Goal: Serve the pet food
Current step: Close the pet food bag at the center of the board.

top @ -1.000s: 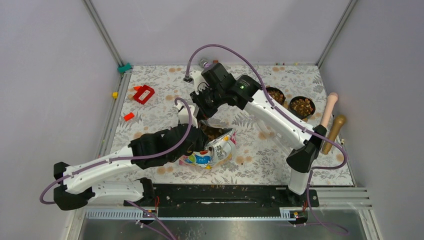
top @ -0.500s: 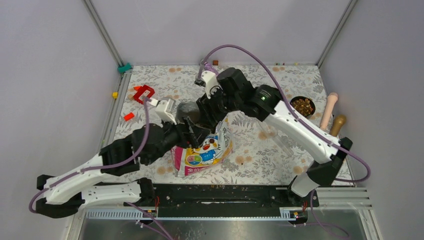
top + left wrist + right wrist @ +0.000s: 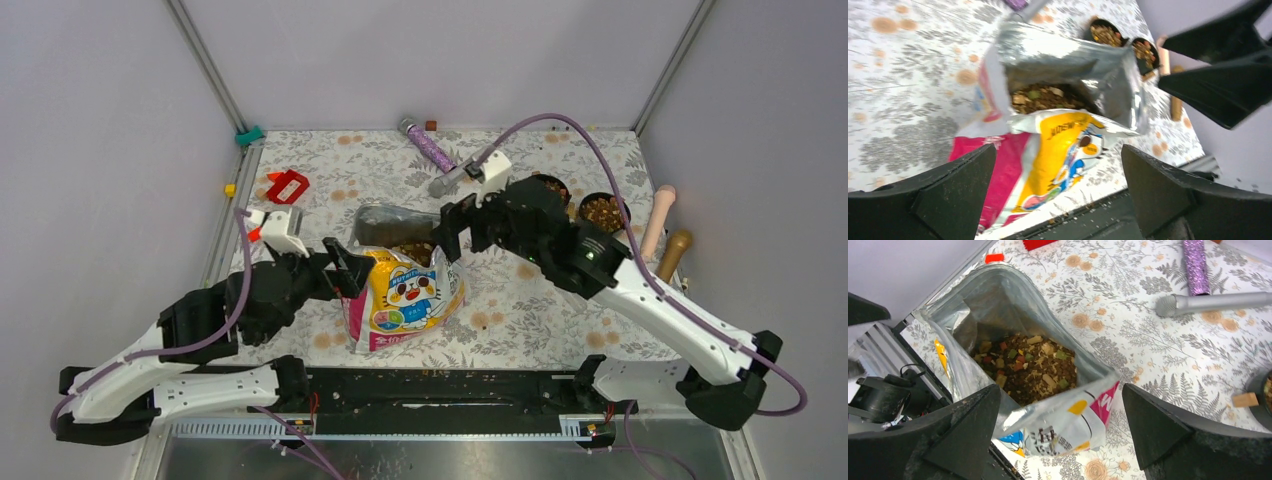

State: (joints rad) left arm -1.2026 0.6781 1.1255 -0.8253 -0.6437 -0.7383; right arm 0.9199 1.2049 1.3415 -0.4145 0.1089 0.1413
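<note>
The left gripper [image 3: 350, 272] has its black fingers spread wide and empty, just beside the left edge of a glossy yellow, white and magenta bag [image 3: 405, 297]. The bag sits mid-way along the flower-patterned table [image 3: 520, 325], toward the near edge. Its silver-lined mouth gapes, showing small brown and tan kibble [image 3: 1025, 367] inside. The right gripper [image 3: 452, 228] is also spread and empty, near the mouth's right side. Two round black bowls [image 3: 604, 212] holding kibble sit near the far right corner.
</note>
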